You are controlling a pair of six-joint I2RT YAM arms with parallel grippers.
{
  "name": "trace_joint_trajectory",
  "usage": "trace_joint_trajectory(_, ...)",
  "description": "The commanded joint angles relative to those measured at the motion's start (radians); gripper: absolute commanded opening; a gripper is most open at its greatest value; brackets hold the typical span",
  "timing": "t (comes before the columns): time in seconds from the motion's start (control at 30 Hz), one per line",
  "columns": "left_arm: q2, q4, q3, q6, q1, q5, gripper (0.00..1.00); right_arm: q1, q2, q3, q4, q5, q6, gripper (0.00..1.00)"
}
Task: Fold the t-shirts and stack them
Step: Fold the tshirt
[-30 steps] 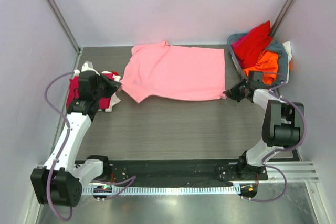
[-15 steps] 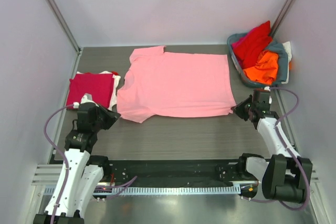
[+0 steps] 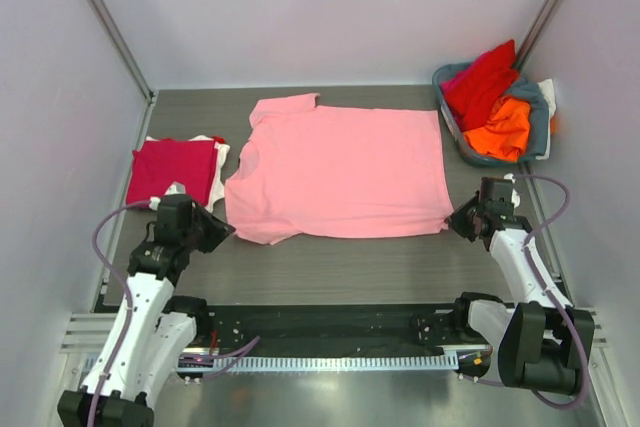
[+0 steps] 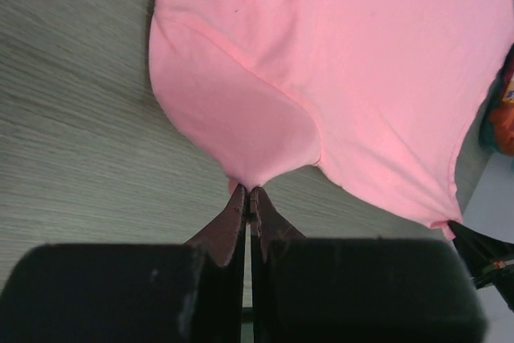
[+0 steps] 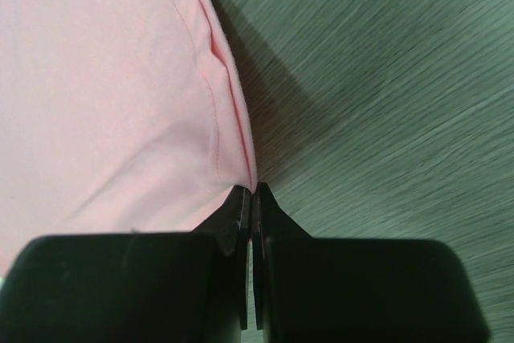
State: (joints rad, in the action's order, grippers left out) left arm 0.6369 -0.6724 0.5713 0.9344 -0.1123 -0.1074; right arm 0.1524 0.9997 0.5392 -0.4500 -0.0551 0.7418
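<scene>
The light pink t-shirt (image 3: 340,172) lies spread out nearly flat in the middle of the table (image 3: 330,267), collar end toward the left and hem toward the right. One sleeve points at the back wall and the other comes toward the near edge.

The left tool (image 3: 228,230) has its two fingers pressed together on the very tip of that near sleeve. In the left wrist view the pink cloth narrows to a point right where the fingers (image 4: 237,206) meet. The right tool (image 3: 452,222) is likewise clamped on the shirt's near right hem corner. Its wrist view shows the stitched edge running down into the closed fingers (image 5: 241,202), with bare table to the right of it. Both tools sit low, at the cloth's near edge, one at each end.

To the left of the pink shirt, just beside its collar end, a folded crimson t-shirt (image 3: 172,169) rests on a white t-shirt (image 3: 222,155) whose edge peeks out at the right side.

At the far right corner stands a grey-blue basket (image 3: 541,125) holding a bunched red t-shirt (image 3: 485,77) and an orange t-shirt (image 3: 505,127). A bit of white cloth hangs over its right rim.
</scene>
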Motion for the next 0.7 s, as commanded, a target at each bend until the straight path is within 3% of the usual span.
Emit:
trace_joint_trajectory(0.0, 0.075, 0.033, 0.044, -0.025, -0.020, 0.028, 0.00, 0.004, 0.039, 0.024, 0.025, -0.011, -0.032, 0.01)
trace_joint_trajectory(0.27, 0.322, 0.036, 0.232, -0.114, -0.018, 0.098, 0.00, 0.003, 0.109, 0.088, 0.039, -0.058, -0.041, 0.01)
trace_joint_trajectory(0.67, 0.483, 0.069, 0.421, -0.131, -0.020, 0.183, 0.00, 0.001, 0.258, 0.232, 0.040, -0.043, 0.007, 0.01)
